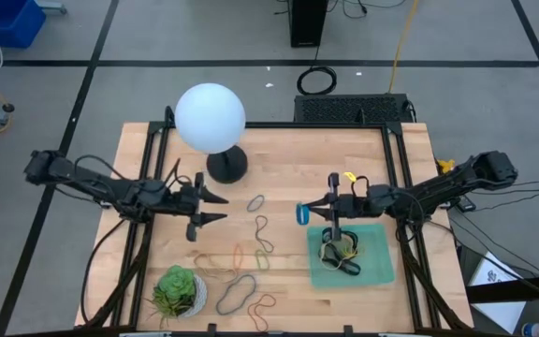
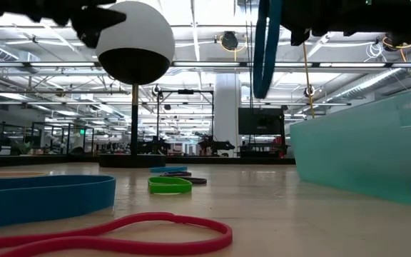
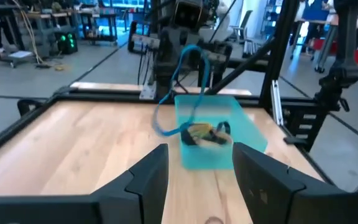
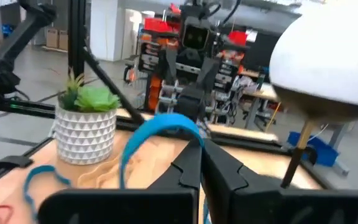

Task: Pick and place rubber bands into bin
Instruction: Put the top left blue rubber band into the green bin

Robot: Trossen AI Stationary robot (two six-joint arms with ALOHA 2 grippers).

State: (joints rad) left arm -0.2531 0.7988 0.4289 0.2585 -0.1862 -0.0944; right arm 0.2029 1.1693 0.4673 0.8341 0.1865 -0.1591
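Right gripper [image 1: 330,203] clenched on blue rubber band [image 1: 302,214] beside bin [image 1: 379,267]; left gripper [image 1: 221,207] released.

The table [image 1: 279,150] is pale wood with visible grain and a light sheen. The bin [image 1: 374,265] is translucent mint plastic, smooth. The bands [image 1: 262,253] look matt rubber. The globe [image 1: 210,114] is smooth matt white; the pot [image 4: 86,134] is faceted white.

I find no text, label, brand, number or sign that I can read in any of my views, neither on the table nor on anything in the room beyond it.
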